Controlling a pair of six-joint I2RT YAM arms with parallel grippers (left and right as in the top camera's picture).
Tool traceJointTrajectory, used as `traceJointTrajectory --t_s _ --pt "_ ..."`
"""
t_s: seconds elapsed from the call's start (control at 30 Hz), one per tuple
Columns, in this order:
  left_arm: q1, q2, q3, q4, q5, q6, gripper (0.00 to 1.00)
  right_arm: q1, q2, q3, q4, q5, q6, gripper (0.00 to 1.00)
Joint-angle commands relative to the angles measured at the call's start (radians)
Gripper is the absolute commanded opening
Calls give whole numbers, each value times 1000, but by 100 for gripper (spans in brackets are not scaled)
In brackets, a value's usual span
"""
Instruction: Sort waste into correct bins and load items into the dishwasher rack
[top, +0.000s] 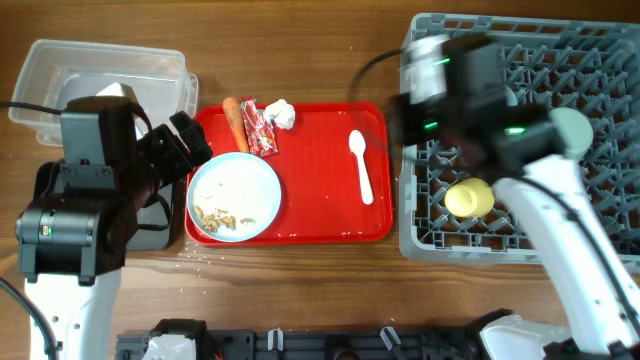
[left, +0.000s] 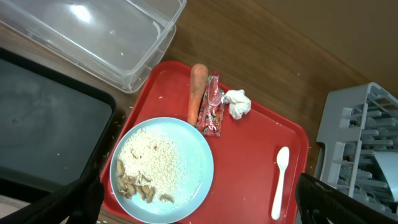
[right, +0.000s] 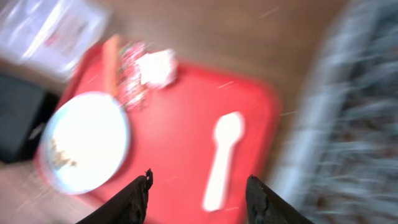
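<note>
Your right gripper (right: 199, 177), about half open, angles from the pegged grey rack (top: 420, 245) at the counter's right edge toward the smooth white spoon (top: 361, 166) on the glossy red tray (top: 320, 200). Your left gripper (left: 199, 186), splayed wide, hovers just beside the round pale blue plate (left: 198, 171).

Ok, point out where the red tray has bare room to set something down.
The red tray is bare in the wide band between the plate and the spoon, near edge to far edge. A thin strip lies right of the spoon. Crowded: the far-left corner, where carrot, wrapper and tissue lie side by side beyond the plate.
</note>
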Motion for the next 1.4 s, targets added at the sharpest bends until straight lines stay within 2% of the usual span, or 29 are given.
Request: traceJointTrajectory --t_s 0.0,0.13,0.23,0.33,0.4,0.47,0.5,0.53,0.57,0.7,0.83,0.93,1.03,1.07,1.1,1.17,1.27,1.37 --pt "6 0 16 2 -14 -13 100 121 164 -55 -18 120 246 52" --pt "6 0 16 2 -14 -13 100 105 429 -59 22 159 330 51" --pt "6 0 16 2 -14 -13 100 87 540 -59 85 91 271 50" --pt "6 0 16 2 -14 -13 100 87 610 -59 95 205 326 50" --pt "6 0 16 2 -14 -13 100 87 634 -59 116 201 321 39" --pt "5 0 16 2 -14 -13 100 87 634 -59 113 201 317 33" --pt "5 0 16 2 -14 -13 100 87 634 -59 105 201 318 17" --pt "6 0 16 2 -14 -13 100 86 630 -58 88 201 318 6" --pt "6 0 16 2 -14 -13 100 85 615 -49 62 201 323 4" --pt "5 0 16 2 -14 -13 100 65 424 -19 30 213 325 4" --pt "6 0 16 2 -14 -13 100 -37 204 -19 42 274 323 4" --pt "6 0 16 2 -14 -13 100 -136 193 -35 35 287 246 4" --pt "6 0 16 2 -14 -13 100 -188 273 -58 43 343 163 5" --pt "5 0 16 2 -14 -13 100 -187 281 -58 41 342 147 18" --pt "6 0 16 2 -14 -13 100 -187 276 -58 33 337 143 34" --pt "5 0 16 2 -14 -13 100 -178 242 -58 37 233 142 39" --pt "6 0 16 2 -14 -13 100 -84 185 -58 99 -12 105 41" --pt "6 0 16 2 -14 -13 100 39 183 -58 112 -55 140 46"
